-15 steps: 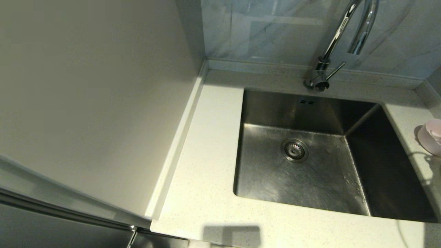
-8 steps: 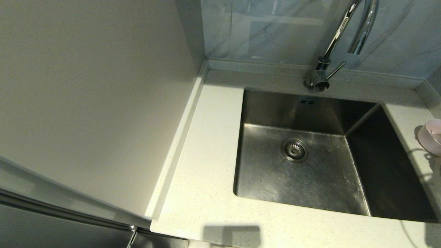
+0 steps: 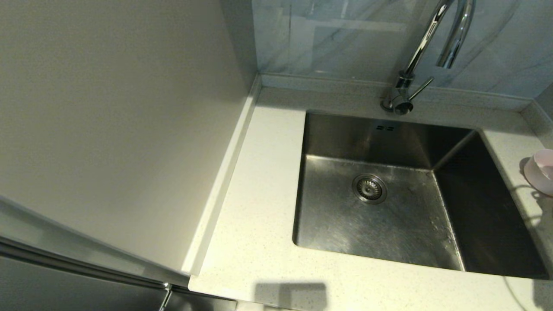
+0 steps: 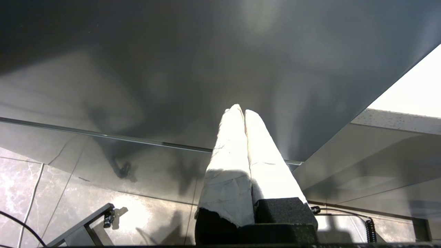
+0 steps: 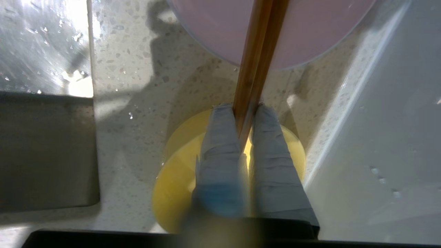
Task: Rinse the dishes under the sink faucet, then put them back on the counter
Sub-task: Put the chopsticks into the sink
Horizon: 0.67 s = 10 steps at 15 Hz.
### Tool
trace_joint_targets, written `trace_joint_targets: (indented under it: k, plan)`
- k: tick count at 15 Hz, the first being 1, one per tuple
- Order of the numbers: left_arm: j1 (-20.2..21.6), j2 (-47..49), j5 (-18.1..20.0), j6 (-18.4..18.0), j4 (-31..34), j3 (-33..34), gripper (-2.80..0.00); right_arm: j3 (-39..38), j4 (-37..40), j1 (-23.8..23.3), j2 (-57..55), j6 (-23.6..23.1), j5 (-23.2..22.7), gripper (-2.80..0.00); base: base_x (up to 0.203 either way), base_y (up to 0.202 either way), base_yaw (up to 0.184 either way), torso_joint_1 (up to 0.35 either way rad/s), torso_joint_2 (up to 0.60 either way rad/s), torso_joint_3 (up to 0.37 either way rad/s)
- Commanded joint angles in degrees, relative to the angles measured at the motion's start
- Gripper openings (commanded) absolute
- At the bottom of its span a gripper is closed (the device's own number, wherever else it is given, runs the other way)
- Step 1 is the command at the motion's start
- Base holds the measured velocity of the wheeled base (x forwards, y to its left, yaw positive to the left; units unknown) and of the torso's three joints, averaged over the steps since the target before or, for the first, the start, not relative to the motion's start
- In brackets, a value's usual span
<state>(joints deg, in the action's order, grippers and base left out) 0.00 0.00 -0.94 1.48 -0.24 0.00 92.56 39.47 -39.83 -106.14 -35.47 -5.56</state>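
The counter (image 3: 259, 207) wraps the empty sink (image 3: 376, 203); the faucet (image 3: 406, 93) stands at its 12 o'clock, the pink bowl (image 3: 540, 170) at 3 o'clock, half cut off. The right gripper (image 5: 246, 106) pinches the chopsticks (image 5: 258, 51) above the yellow bowl (image 5: 175, 175); being so thin, they could slip or twist. The left gripper (image 4: 240, 111) hangs closed, empty.

I see a pale grey-blue marbled wall tile (image 3: 345, 39) at the far side, a smooth grey-white side panel (image 3: 112, 121) left, and grey marbled floor tiles (image 4: 31, 193) below.
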Motion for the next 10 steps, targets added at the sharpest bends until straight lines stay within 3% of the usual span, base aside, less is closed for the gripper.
trace_joint_targets:
  k: [1, 10]
  plan:
    - [0.0, -0.18, -0.03, 0.02, -0.02, 0.0, -2.8, 0.08, 0.17, 0.1, 0.15, -0.21, -0.07, -2.8, 0.0, 0.0, 0.0, 0.0, 0.0, 0.0]
    - [0.0, -0.18, -0.03, 0.02, -0.02, 0.0, -2.8, 2.63, 0.22, 0.28, -0.2, 0.11, -0.07, -2.8, 0.0, 0.0, 0.0, 0.0, 0.0, 0.0]
